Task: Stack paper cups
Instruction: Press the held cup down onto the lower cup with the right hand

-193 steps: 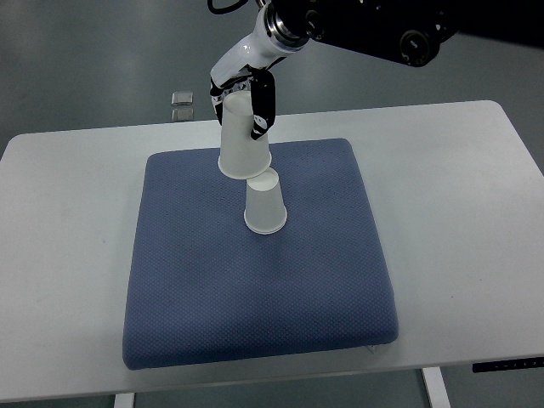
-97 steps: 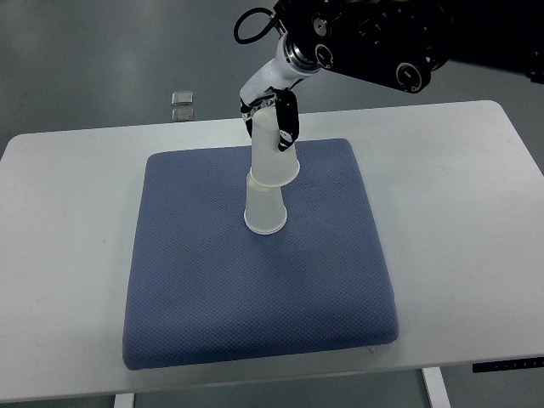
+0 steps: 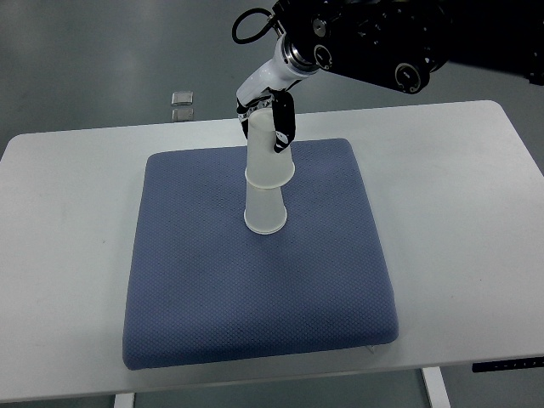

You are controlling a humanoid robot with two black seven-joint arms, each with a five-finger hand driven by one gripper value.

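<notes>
Dark fingers [image 3: 283, 127] of the right hand [image 3: 270, 119] are pinching the upper cup [image 3: 268, 153] (smooth white paper, tapered, upside down), which is sitting over the lower cup [image 3: 264, 211], rim down on the blue pad [image 3: 255, 280]. The pad, dimpled fabric with rounded corners, is lying on a plain white table [image 3: 459, 212].

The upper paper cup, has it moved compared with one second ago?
Yes. The upper paper cup, gripped by the right robot hand, shifted right across the blue pad and now sits over the lower paper cup, which stayed put.
</notes>
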